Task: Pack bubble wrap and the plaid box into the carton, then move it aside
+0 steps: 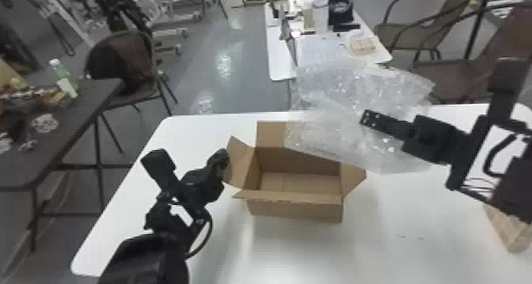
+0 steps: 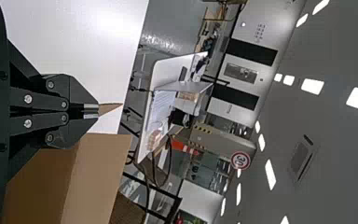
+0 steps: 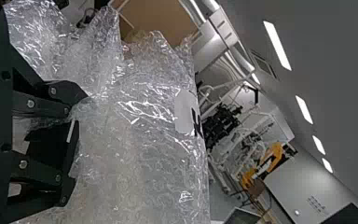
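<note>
1. Before you stands a white table [image 1: 411, 220]; a dark table [image 1: 81, 117] and dark chair [image 1: 118, 59] are to its left.
2. Beyond, you see glossy grey floor [image 1: 198, 81] and a white desk [image 1: 280, 63].
3. Bright ceiling lights [image 2: 270, 173] glow above you.

L arm [image 1: 142, 259] slanted up from the bottom edge, w/ L gripper [image 1: 224, 161] near ctr; wrist view had its fingers [image 2: 91, 106] closed tight. R arm [image 1: 510, 184] reached in from the R side, R gripper [image 1: 365, 118] pointing L, fingers [image 3: 72, 135] shut.
</note>
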{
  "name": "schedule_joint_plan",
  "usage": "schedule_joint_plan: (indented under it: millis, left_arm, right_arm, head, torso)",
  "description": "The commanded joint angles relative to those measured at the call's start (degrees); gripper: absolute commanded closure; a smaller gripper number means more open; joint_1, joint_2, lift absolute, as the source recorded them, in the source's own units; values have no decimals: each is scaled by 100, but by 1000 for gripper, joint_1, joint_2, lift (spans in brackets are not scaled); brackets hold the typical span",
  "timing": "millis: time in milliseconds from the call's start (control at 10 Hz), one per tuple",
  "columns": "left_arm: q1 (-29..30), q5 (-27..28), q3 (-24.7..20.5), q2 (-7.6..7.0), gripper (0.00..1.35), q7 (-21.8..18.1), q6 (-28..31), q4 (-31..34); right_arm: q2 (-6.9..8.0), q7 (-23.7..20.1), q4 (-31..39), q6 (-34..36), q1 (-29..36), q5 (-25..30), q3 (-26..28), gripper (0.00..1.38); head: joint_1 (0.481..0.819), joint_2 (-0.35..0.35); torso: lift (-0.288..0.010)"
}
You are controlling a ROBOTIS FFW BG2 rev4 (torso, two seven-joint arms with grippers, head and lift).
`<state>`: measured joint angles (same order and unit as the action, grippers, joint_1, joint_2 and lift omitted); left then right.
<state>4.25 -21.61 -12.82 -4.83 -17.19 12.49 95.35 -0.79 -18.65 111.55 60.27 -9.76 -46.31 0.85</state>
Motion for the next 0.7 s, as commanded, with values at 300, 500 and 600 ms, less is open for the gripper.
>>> schedule_joint_plan:
  millis: [300,500,600]
  left_arm:
    - [296,-370,658,-36,1213,577,-466,133]
    - [349,-493,869,-106,1213,744,-598,195]
    - [357,-546,922,-132,1213,797,-642,195]
  right_arm:
    - [85,-816,-1996,-841,-668,60,-832,1276]
    - [85,-825,-2269,-841,-764,262,-841,1276]
    - [85,-816,-2410,-788,-782,315,-850,1276]
  head:
    - [677,321]
    - [680,313]
    - [684,304]
  torso:
    - [-102]
    - [-102]
    - [-102]
